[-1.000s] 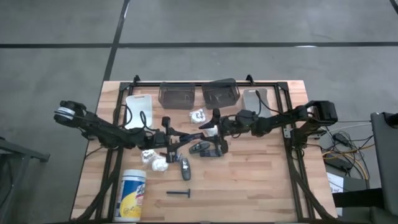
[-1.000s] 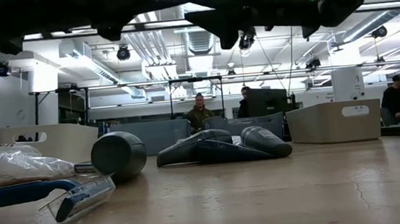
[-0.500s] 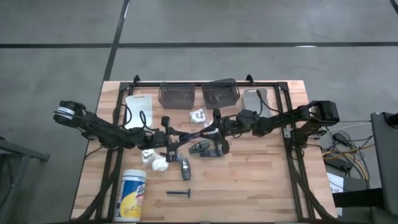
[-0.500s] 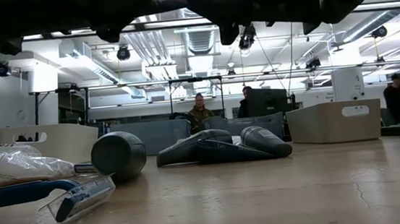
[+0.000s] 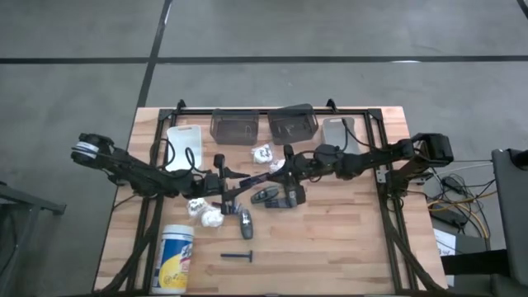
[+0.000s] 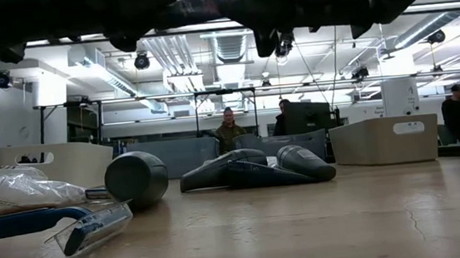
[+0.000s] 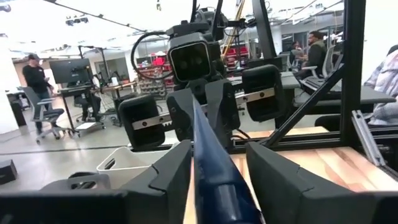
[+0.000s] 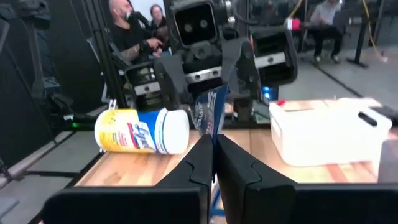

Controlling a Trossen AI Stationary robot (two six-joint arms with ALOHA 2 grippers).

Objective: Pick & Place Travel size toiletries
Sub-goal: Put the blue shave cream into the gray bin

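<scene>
Above the table's middle my two grippers face each other, and a thin blue stick (image 5: pixel 256 176) spans the gap between them, clear of the table. My right gripper (image 5: pixel 285 171) is shut on one end. The stick's other end (image 7: pixel 211 174) lies between the spread fingers of my left gripper (image 5: pixel 224 184). Under the arms, on the wood, lie dark grey tubes (image 5: pixel 276 196) (image 5: pixel 244 223), white packets (image 5: pixel 208 216) (image 5: pixel 264 153) and a small black piece (image 5: pixel 239 256). My left gripper has the stick's end between its fingers, and a gap shows beside one finger (image 7: pixel 273 174). Whether the other finger touches the stick I cannot tell. My right gripper pinches the stick's end (image 8: pixel 210 124) between its two fingers (image 8: pixel 196 165). It comes level from the table's right side, fingers along the stick, which is held about level above the table.
A white canister (image 5: pixel 175 257) with a blue-and-yellow label lies at the near left. Two dark clear bins (image 5: pixel 233 126) (image 5: pixel 293 122), a white bin (image 5: pixel 185 147) and a grey tray (image 5: pixel 338 132) line the far side. Bare wood shows at the near right.
My right gripper has shut on the blue stick's end. Both arms have kept their places, and the stick stays level between them.
</scene>
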